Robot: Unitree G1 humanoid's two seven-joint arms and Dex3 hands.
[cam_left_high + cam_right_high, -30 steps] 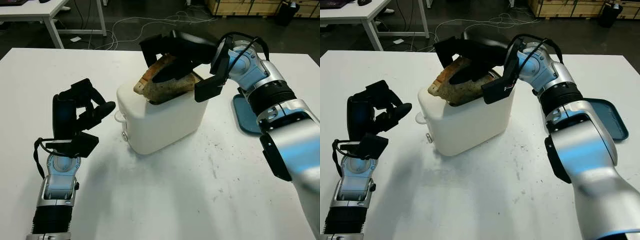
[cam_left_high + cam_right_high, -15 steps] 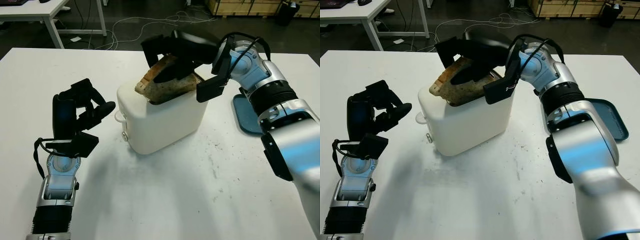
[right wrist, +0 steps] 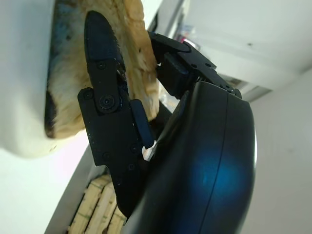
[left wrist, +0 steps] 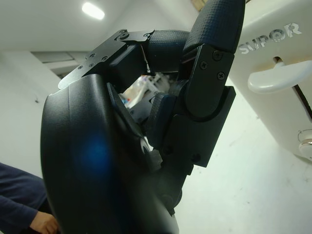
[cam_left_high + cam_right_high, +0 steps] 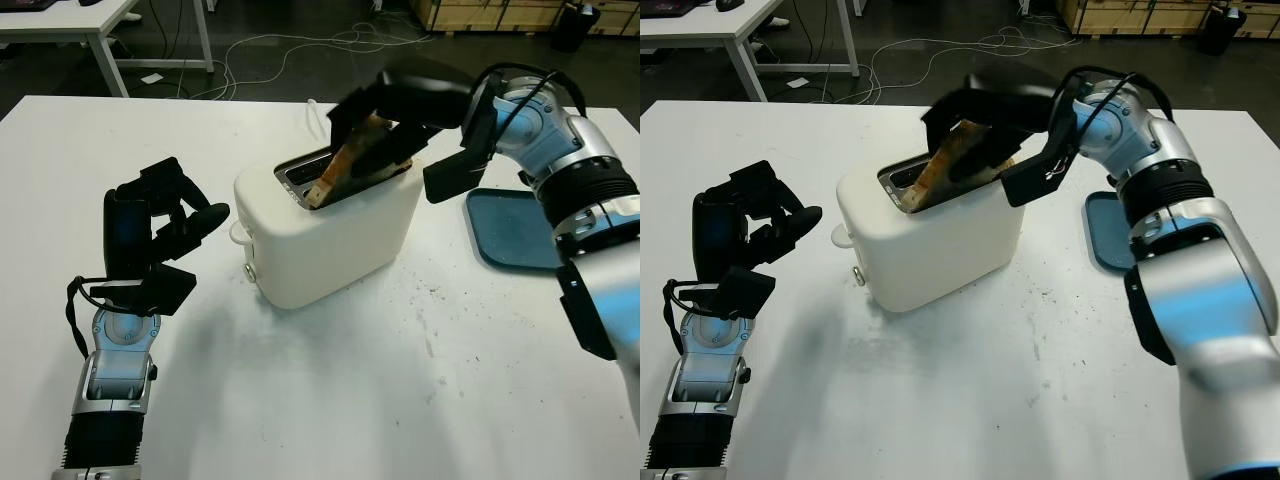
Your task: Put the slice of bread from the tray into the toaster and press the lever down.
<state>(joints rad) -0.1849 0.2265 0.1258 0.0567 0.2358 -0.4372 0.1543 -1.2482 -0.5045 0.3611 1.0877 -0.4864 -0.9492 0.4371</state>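
A white toaster (image 5: 335, 240) stands mid-table, its lever (image 5: 237, 233) at the end that faces my left hand. The slice of bread (image 5: 347, 165) is tilted edgewise, its lower end inside the near slot and its upper part still sticking out. My right hand (image 5: 375, 135) reaches over the toaster from the right and is opening around the slice; the right wrist view shows its fingers (image 3: 105, 97) pressed against the bread (image 3: 134, 53). The blue tray (image 5: 515, 230) lies bare to the right. My left hand (image 5: 165, 225) hangs left of the toaster, fingers curled, holding nothing, close to the lever (image 4: 275, 80).
The white table (image 5: 350, 390) has open room in front of the toaster. Beyond its far edge are another white table (image 5: 80, 25), cables on the floor (image 5: 300, 50) and wooden crates (image 5: 490, 12).
My right hand has shifted right and turned the bread from lying across the toaster's top to standing edgewise with its lower end in the slot. More of the tray shows. The left hand is still.
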